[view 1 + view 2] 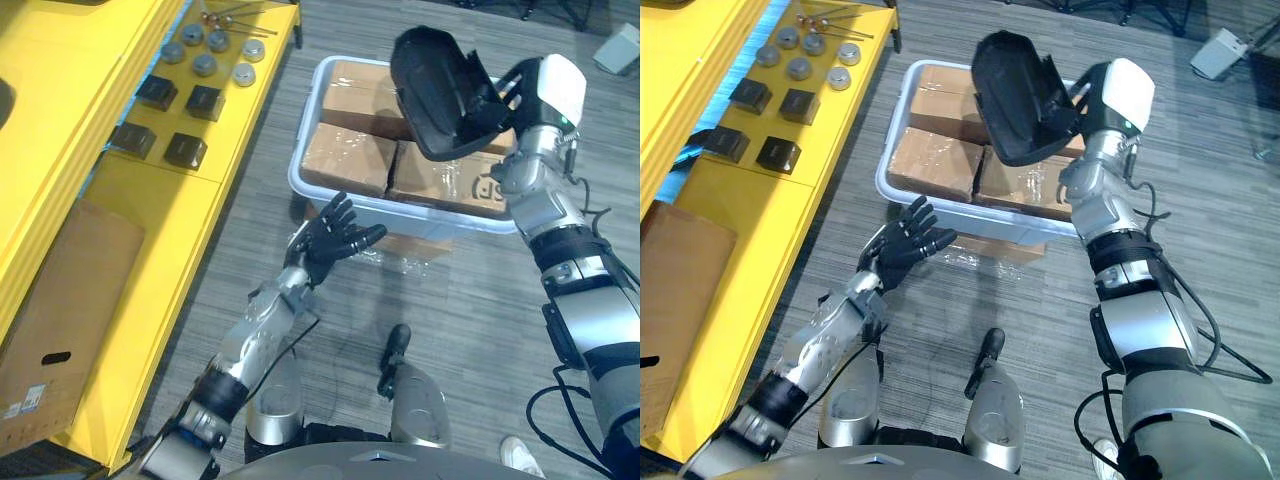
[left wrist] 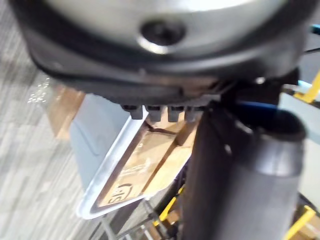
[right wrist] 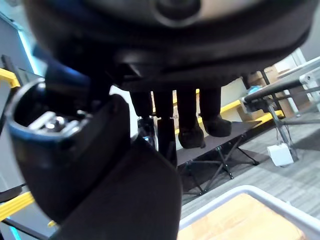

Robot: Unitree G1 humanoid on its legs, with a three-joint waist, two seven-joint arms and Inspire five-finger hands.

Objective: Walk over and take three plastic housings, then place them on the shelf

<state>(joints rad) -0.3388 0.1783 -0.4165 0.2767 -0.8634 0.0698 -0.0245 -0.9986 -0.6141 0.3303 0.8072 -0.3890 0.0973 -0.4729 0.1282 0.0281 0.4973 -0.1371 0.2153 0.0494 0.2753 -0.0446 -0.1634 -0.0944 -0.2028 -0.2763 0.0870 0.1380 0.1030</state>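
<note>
Yellow shelf [image 1: 150, 250] at left carries small dark blocks [image 1: 205, 100] and round metal pieces [image 1: 205, 65]; cannot tell if any count as placed housings.

Left hand [image 1: 335, 240] raised, just before tub [image 1: 300, 170], fingers spread straight, holding nothing.

Tub holds wrapped cardboard boxes [image 1: 345, 160].

Black plastic housing [image 1: 435, 90] raised above tub, clear of boxes, gripped at its edge by right hand [image 1: 1065, 100], fingers and thumb curled round it.

Judgement: one housing taken, not yet shelved; carry to shelf, placing and remaining housings left.
</note>
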